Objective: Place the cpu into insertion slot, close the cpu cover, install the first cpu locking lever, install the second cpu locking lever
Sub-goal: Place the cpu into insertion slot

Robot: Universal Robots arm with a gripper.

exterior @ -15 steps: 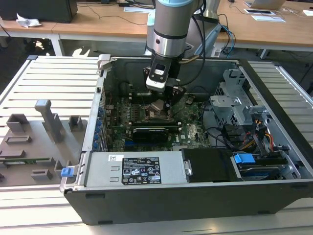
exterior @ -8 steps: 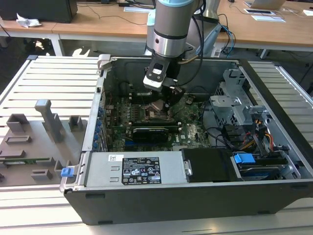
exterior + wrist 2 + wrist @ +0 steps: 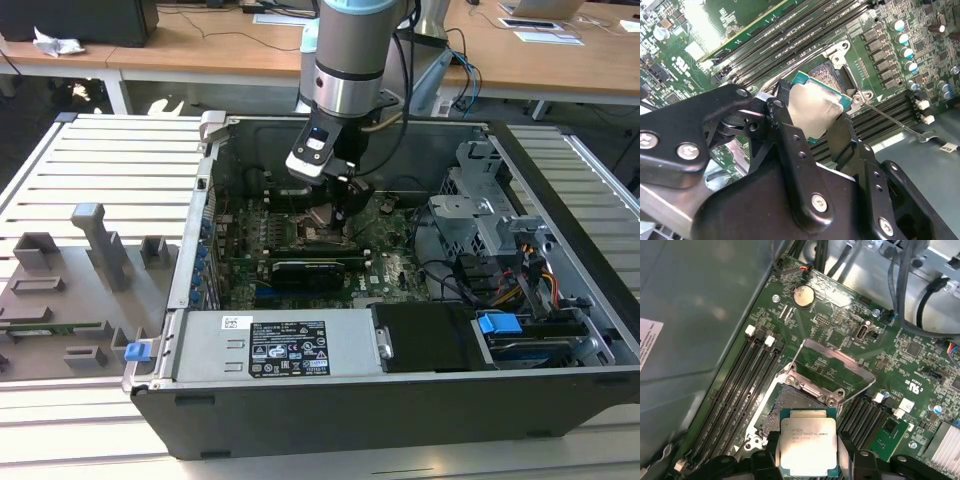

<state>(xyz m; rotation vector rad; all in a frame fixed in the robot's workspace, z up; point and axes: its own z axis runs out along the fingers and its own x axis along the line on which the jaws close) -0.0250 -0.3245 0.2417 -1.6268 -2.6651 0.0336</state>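
step in hand: seating the chip. the black two-finger gripper (image 3: 808, 456) is clamped on two opposite edges of the small flat square cpu with the silver-grey metal top (image 3: 807, 445). the cpu hangs over the near edge of the square black-framed insertion slot with its pale grey pin field (image 3: 790, 401) and is not yet in it. the thin silver metal cpu cover frame (image 3: 837, 356) stands tilted open on the far side of the slot from the chip. in the exterior view the gripper (image 3: 335, 205) sits just above the centre of the frame, inside the open dark computer case (image 3: 400, 415).

judgement: hold the chip level, square its edges to the socket frame, and lower it straight. the pin field looks easily bent, so avoid any sideways slide.

the first wrist view shows the chip's top face and the raised cover. the second wrist view shows the chip (image 3: 815, 112) obliquely with its green board edge, plus a thin metal lever rod (image 3: 885, 116) lying beside the slot (image 3: 827, 77).
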